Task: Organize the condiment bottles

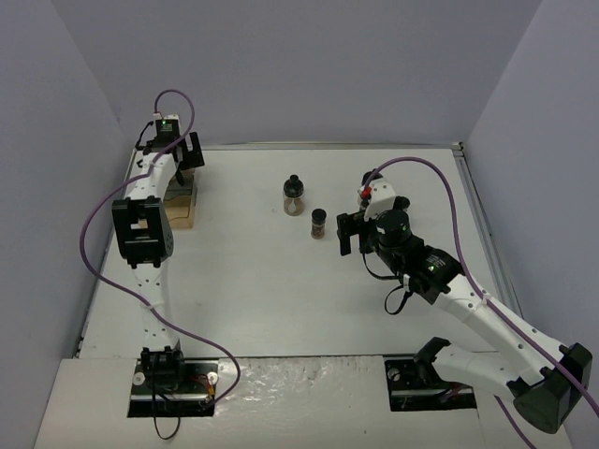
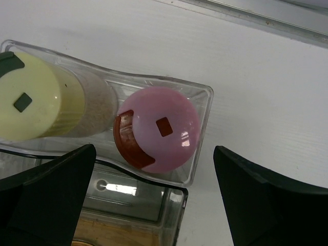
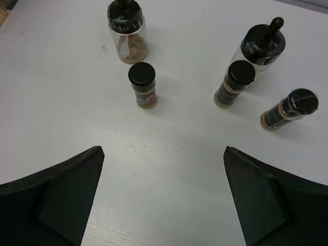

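Black jaws of the left gripper (image 2: 154, 152) are spread wide over the rack's clear tray (image 2: 204, 100), pinching nothing. Inside it the pink-capped jar (image 2: 163, 127) stands just beside the yellow-capped jar (image 2: 31, 100), brownish powder showing under the yellow cap. Over the white table (image 3: 169, 169) the right gripper (image 3: 164, 151) is also splayed and empty. Ahead stand 2 knob-topped jars (image 3: 126, 31) (image 3: 261, 46) and 3 small black-capped jars (image 3: 142, 87) (image 3: 234, 87) (image 3: 287, 108). From above, the right arm hides part of that group.
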Controlling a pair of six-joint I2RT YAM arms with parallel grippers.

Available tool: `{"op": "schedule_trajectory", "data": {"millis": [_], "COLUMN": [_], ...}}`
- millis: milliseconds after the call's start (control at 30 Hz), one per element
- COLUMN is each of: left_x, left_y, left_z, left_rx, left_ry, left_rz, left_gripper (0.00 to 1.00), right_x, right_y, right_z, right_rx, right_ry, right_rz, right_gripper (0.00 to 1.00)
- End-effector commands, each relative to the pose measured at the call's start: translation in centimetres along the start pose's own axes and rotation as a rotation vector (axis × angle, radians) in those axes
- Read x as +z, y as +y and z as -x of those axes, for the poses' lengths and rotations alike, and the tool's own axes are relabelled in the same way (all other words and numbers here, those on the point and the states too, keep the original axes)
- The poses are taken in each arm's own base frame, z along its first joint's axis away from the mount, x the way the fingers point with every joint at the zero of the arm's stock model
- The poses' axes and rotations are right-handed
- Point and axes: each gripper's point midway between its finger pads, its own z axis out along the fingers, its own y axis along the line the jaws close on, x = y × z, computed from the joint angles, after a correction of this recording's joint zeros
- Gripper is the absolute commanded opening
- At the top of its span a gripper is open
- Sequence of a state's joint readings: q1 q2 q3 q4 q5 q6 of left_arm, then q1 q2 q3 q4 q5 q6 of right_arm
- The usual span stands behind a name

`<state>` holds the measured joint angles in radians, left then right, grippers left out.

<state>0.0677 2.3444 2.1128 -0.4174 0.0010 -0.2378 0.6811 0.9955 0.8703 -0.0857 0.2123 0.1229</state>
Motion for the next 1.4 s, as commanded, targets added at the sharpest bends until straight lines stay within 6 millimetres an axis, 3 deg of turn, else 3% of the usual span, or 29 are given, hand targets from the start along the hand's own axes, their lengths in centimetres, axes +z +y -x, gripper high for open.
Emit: {"op": "schedule_trajectory", "data": {"millis": [0, 133, 200, 333, 433, 567, 700, 1100, 1367], "left_x": [-8.0, -13.3, -15.3, -19.5, -20.8, -21.2, -21.3, -16.7, -16.0], "left_y": [-2.1, -6.2, -9.2, -16.5, -20.9, -25.2, -28.5, -31.4, -33.0], "left_z": [5.9, 6.4, 5.8, 2.2, -0.6, -3.5, -4.6, -7.3, -8.0], "left_rx": [-0.053, -0.018, 0.046, 0.25, 0.343, 0.443, 0.51, 0.521, 0.514], "left_ry": [-0.12, -0.141, -0.153, -0.22, -0.243, -0.247, -0.315, -0.257, -0.267], "left_rz": [-0.134, -0.312, -0.411, -0.59, -0.708, -0.819, -0.897, -0.895, -0.92], "left_gripper": [0.97, 0.97, 0.97, 0.97, 0.97, 0.97, 0.97, 0.97, 0.92], "right_x": [-0.4, -0.9, -1.2, -1.5, -1.9, -2.2, -2.5, -2.5, -2.1], "right_y": [0.0, 0.0, -0.1, -0.3, -0.3, -0.1, 0.1, 0.4, 0.6], "right_z": [2.9, 3.7, 3.9, 4.2, 4.6, 4.7, 4.7, 4.4, 3.8], "right_rx": [0.044, 0.05, 0.054, 0.054, 0.062, 0.075, 0.088, 0.11, 0.109], "right_ry": [-0.104, -0.126, -0.136, -0.15, -0.163, -0.17, -0.176, -0.171, -0.15], "right_rz": [0.003, 0.006, 0.007, -0.001, 0.008, 0.024, 0.036, 0.054, 0.058], "right_gripper": [1.0, 1.0, 1.0, 1.0, 1.0, 1.0, 1.0, 1.0, 1.0]}}
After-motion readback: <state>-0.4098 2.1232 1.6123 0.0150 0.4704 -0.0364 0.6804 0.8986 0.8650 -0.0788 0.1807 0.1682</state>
